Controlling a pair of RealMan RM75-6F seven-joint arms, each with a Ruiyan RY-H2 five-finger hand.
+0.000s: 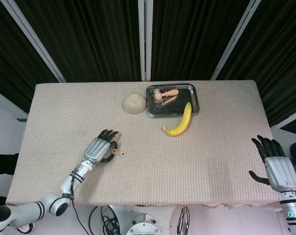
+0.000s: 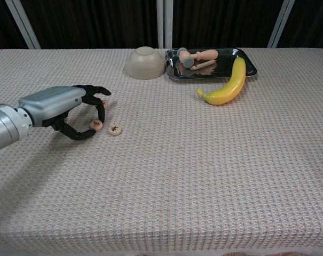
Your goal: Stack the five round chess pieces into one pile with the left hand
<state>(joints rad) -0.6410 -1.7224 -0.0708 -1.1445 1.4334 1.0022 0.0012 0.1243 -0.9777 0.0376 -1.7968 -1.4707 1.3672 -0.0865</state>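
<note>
left hand point(image 2: 70, 109) curled round a small round wooden chess piece point(image 2: 96, 125), grip unclear | second wooden disc point(image 2: 115, 129) loose just beside | no pile visible yet, most stacking left tbh

Head cam sits way up high, looking nearly straight down so the whole table point(image 1: 221, 161) fits, curtains behind it. Chest cam is low at the near edge, looking across, much closer in. Both catch the banana point(image 1: 180, 121) and tray point(image 2: 250, 65).
</note>
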